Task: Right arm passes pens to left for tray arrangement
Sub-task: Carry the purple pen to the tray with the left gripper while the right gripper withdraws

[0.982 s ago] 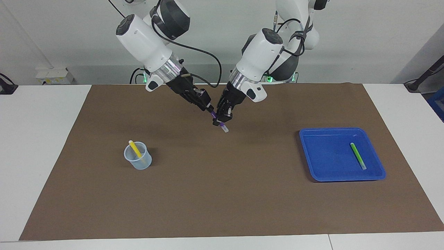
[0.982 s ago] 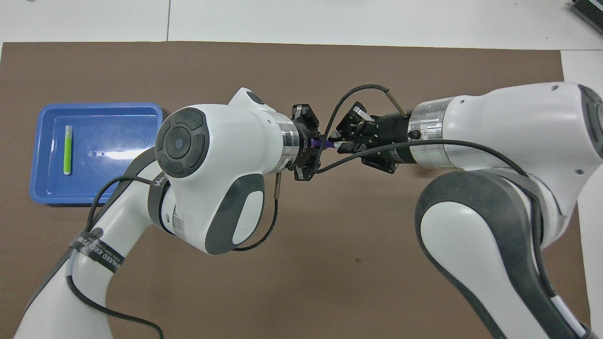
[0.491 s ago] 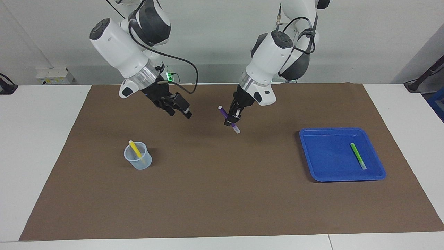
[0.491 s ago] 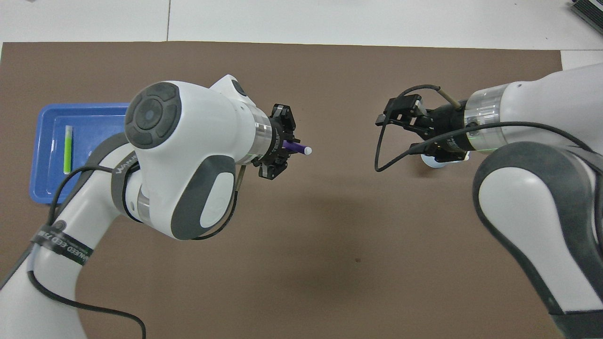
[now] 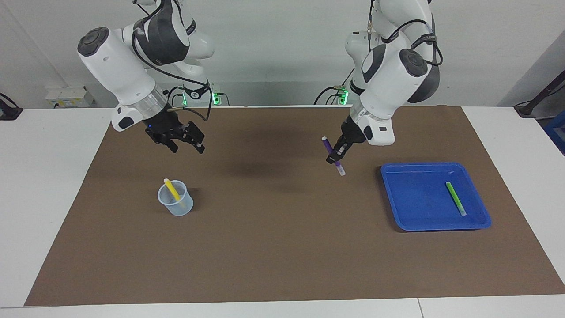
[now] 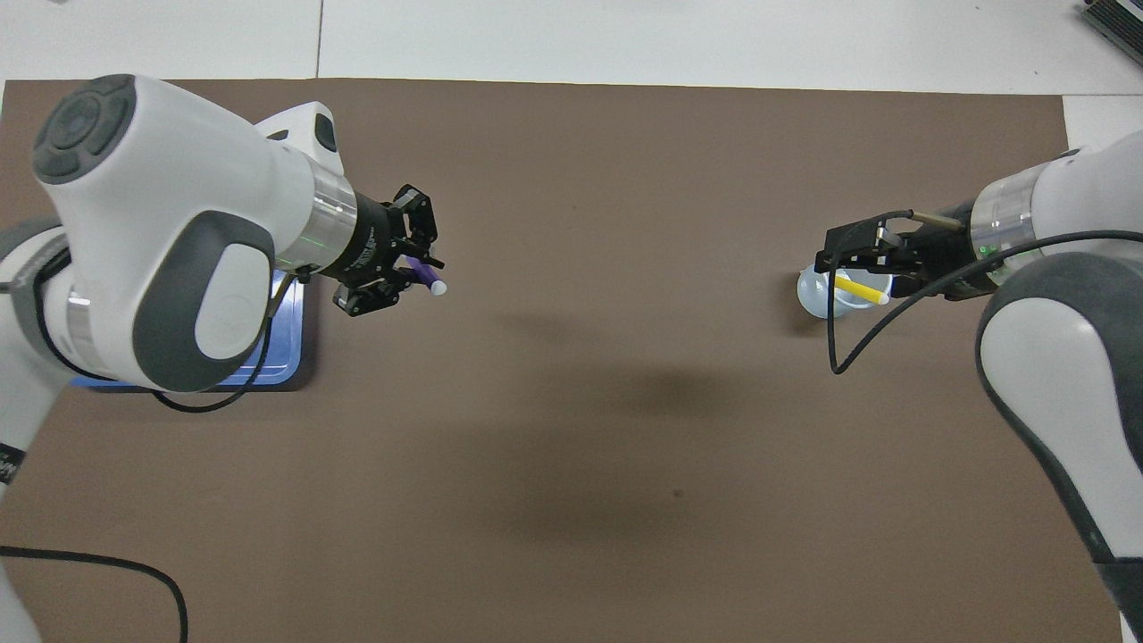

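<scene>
Purple pen is in my left gripper; the tray lies just toward my left arm's end of the table.

Across the facing view from its left: my right gripper (image 5: 187, 142) hangs with its fingers apart and nothing between them, above the mat and close to the clear cup (image 5: 175, 203), where the yellow pen (image 5: 172, 190) leans. My left gripper (image 5: 337, 153) is clamped on the purple pen (image 5: 332, 156) around its middle, the pen steeply tilted, pale tip down, over bare mat (image 5: 273, 247) beside the blue tray (image 5: 397, 212). The green pen (image 5: 455, 198) already lies in the tray, its long axis running from the robots' end toward the table's front edge. I judge the next move is mine on the left: carry the purple pen sideways over the rim and lay it flat alongside the green one.
</scene>
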Robot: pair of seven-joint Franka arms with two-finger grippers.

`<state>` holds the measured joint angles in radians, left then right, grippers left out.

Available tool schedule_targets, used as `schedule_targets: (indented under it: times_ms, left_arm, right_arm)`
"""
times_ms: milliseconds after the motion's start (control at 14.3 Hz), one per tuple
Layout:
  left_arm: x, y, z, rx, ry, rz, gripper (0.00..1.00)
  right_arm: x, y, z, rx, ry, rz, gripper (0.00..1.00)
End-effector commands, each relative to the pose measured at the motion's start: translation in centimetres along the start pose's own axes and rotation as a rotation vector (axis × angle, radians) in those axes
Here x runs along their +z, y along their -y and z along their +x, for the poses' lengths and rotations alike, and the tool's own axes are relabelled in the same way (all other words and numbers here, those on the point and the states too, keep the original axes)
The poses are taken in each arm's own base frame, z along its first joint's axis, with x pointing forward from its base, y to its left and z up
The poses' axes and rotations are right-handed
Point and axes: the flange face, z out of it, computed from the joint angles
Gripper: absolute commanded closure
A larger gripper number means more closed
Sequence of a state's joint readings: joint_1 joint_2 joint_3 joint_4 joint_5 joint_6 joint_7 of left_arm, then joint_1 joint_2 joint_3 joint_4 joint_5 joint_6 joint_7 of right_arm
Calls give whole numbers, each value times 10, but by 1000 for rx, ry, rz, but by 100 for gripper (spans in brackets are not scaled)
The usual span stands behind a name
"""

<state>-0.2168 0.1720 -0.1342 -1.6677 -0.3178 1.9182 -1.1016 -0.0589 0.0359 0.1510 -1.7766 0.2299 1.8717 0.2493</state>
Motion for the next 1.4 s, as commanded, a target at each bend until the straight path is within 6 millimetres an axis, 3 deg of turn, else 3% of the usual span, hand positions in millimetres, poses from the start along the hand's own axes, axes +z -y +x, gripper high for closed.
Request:
schedule_targets:
  times_ms: [0, 210, 491, 631, 982, 1193, 1333]
  left_arm:
    - [-18, 31, 38, 163, -6, 62, 100]
    - [-32, 62, 78, 318, -31, 150, 100]
    - [-44, 90, 117, 495, -74, 227, 100]
    - [-51, 110, 144, 601, -79, 235, 100]
    - [-39, 139, 186, 715, -165, 246, 100]
    - [-40, 157, 218, 793, -216, 278, 100]
    - [-30, 169, 242, 831, -238, 276, 100]
  right_arm:
    - [-5, -20, -3, -81, 0, -60, 0]
    - [-6, -30, -1, -153, 6, -82, 0]
    - [16, -32, -7, -224, 41, -117, 0]
    - [15, -37, -4, -233, 36, -122, 0]
    - [29, -47, 5, -310, 34, -165, 0]
    - [49, -79, 1, -327, 65, -169, 0]
    - [59, -99, 0, -359, 73, -169, 0]
